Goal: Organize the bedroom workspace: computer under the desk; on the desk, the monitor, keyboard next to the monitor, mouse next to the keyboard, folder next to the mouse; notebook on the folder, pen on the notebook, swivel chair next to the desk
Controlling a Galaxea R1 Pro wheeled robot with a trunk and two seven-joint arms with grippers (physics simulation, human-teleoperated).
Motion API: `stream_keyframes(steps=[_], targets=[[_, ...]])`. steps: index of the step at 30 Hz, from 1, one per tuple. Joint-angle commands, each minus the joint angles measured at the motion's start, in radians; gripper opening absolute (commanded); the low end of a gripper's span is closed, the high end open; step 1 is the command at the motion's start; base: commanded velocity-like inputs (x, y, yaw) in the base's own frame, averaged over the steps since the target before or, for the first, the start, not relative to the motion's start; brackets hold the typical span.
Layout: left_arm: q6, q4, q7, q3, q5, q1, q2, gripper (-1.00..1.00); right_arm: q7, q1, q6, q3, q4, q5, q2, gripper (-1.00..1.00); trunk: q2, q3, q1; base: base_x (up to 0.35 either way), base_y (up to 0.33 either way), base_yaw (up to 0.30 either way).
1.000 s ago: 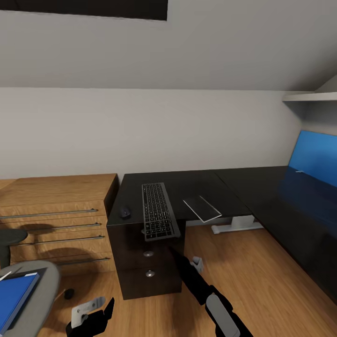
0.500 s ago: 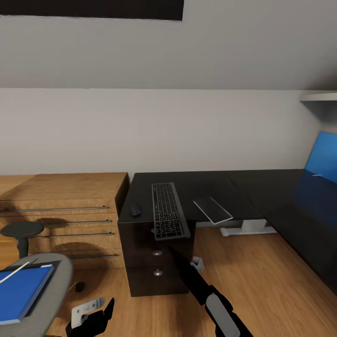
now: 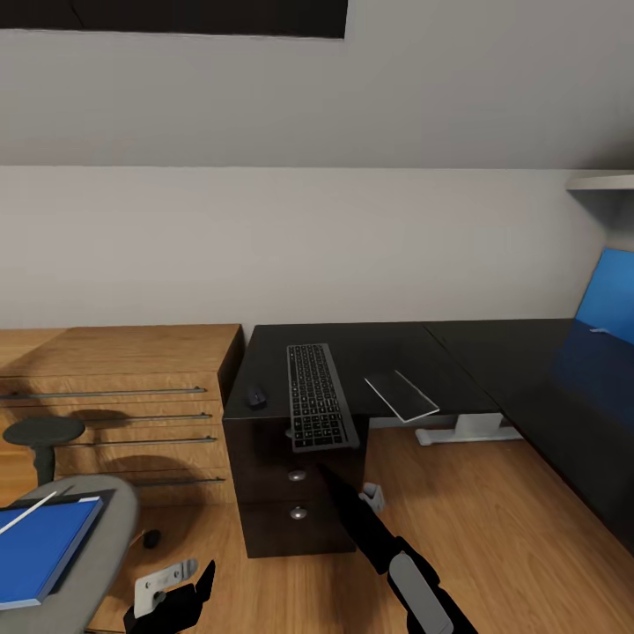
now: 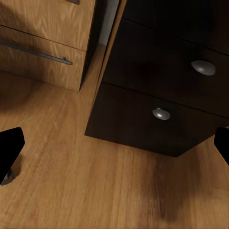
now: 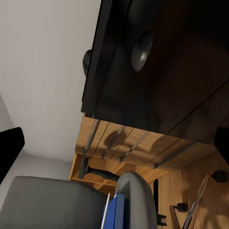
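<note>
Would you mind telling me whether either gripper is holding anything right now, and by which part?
Nothing is held. The left gripper and the right gripper both have their jaws spread wide with only floor and furniture between them.

Left wrist cam is aimed down at the glossy black drawer unit of the desk [image 4: 157, 95], w/ two drawer fronts, each w/ a round silver knob [image 4: 161, 113], second knob [image 4: 203, 67] on the drawer above. Unit sits on the light wood plank floor [image 4: 86, 186]. Just beside it is a low light-wood cabinet [image 4: 43, 33] w/ a thin grey bar handle [image 4: 36, 51]. Both black fingertips [image 4: 9, 148] of the left gripper [image 4: 114, 145] sit far apart, nothing between them.
</note>
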Motion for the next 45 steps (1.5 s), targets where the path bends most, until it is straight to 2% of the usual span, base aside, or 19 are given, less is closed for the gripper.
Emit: stream_keyframes(steps=[1,24,32,35,45], targets=[[0.006,-0.002,0.004,0.001,0.011,0.0,-0.001,1.0,0.002,-0.001,0.007,0.0,0.0,-0.011,0.0,1.0,0.0,-0.001,0.0,0.0,0.0,0.001],[0.006,-0.002,0.004,0.001,0.009,0.0,-0.001,1.0,-0.012,-0.001,0.001,0.0,0.002,-0.008,0.004,1.0,0.0,-0.001,0.0,0.0,0.0,0.0],[0.006,-0.001,0.004,0.001,0.009,0.0,-0.001,1.0,-0.112,-0.016,0.001,0.0,0.003,-0.012,0.007,1.0,0.0,-0.001,0.0,0.0,0.0,0.0],[0.005,0.004,0.004,0.001,0.009,0.0,-0.001,1.0,-0.125,-0.026,0.001,-0.001,0.004,-0.014,0.009,1.0,0.0,-0.001,0.0,0.0,0.0,0.0],[0.004,0.013,0.004,0.001,0.008,0.0,-0.001,1.0,-0.177,-0.063,0.001,-0.001,0.006,-0.014,0.045,1.0,0.0,-0.001,0.0,0.0,0.0,0.0]])
